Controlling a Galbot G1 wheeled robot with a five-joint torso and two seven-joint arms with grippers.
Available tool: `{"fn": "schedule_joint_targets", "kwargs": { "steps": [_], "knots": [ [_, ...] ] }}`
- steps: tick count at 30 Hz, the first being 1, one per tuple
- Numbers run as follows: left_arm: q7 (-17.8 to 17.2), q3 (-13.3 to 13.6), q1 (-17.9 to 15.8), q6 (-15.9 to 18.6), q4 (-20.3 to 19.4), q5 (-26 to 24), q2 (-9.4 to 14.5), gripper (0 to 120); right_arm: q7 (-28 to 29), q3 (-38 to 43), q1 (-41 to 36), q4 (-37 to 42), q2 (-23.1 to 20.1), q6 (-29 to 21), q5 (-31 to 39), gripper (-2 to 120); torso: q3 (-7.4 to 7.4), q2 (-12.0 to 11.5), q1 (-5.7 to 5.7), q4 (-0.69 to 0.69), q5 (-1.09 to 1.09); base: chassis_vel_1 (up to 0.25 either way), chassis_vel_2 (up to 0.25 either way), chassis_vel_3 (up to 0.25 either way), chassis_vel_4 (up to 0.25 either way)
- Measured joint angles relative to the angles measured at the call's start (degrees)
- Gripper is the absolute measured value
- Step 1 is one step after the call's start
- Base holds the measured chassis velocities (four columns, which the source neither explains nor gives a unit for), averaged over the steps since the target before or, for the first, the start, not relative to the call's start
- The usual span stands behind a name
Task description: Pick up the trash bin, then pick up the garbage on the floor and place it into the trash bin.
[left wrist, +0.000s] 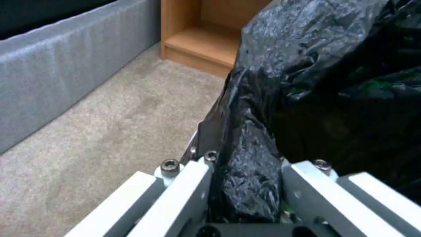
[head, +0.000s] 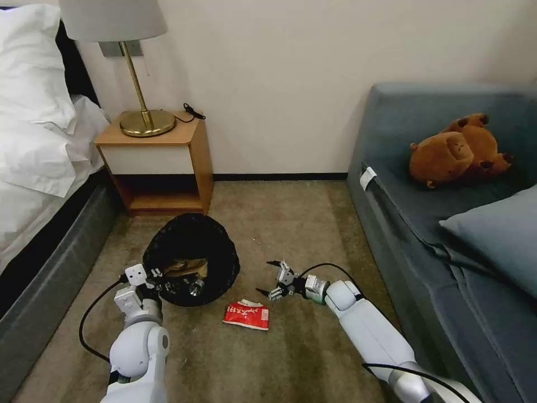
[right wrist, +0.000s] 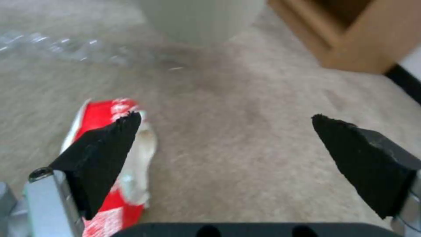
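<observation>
The trash bin (head: 193,238), its black bag folded over the rim, tips its mouth towards me, held above the carpet. My left gripper (head: 161,280) is shut on the near rim; in the left wrist view its jaws clamp the crinkled bag (left wrist: 250,138). Inside the bin lie a tan scrap (head: 182,267) and something shiny (head: 196,287). The garbage on the floor is a red-and-white crumpled packet (head: 246,314) just in front of the bin. My right gripper (head: 266,277) hangs open low over the carpet, right of the bin and just past the packet (right wrist: 110,112), which lies beside one finger (right wrist: 101,154).
A wooden nightstand (head: 168,162) with a brass lamp (head: 146,120) stands behind the bin. The bed's grey base (head: 50,274) runs along the left. A grey sofa (head: 425,224) with a brown plush toy (head: 456,150) and a cushion (head: 498,235) lines the right. Carpet lies between.
</observation>
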Motion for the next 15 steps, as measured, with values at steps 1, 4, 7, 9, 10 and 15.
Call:
{"fn": "schedule_joint_targets", "kwargs": {
  "steps": [1,4,7,9,10,15],
  "knots": [
    [-0.1,0.1,0.0,-0.1,0.0,0.2,-0.1,2,-1.2,0.1,0.0,-0.6,0.2,0.7,-0.6,100,0.00,0.0,0.00,0.00,0.01,0.000,0.000,0.000,0.000],
    [-0.4,0.2,0.1,-0.2,0.0,0.3,-0.3,2,-1.7,0.3,0.1,-1.2,0.4,0.9,-0.9,100,0.00,0.0,0.00,0.00,0.01,0.000,0.000,0.000,0.000],
    [-0.8,0.5,0.3,-0.3,0.1,0.6,-0.6,2,-1.8,0.4,0.3,-2.4,0.7,1.0,-0.9,100,0.00,0.0,0.00,0.00,0.00,0.000,0.000,0.000,0.000],
    [-0.8,0.7,0.6,-0.4,0.1,0.8,-0.8,2,0.0,-0.2,0.7,-4.2,0.9,1.0,-0.3,100,0.00,0.0,0.00,-0.01,0.00,0.000,0.000,0.000,0.000],
    [-0.8,0.7,0.6,-0.4,0.1,0.8,-0.8,2,0.0,-0.2,0.7,-4.2,0.9,1.0,-0.3,100,0.00,0.0,0.00,-0.01,0.00,0.000,0.000,0.000,0.000],
    [-0.8,0.7,0.8,-0.6,0.0,1.0,-0.8,2,0.9,-2.6,1.4,-5.9,0.8,0.1,0.2,100,0.00,0.0,0.00,0.00,0.00,0.000,0.000,0.000,0.000]
  ]
}}
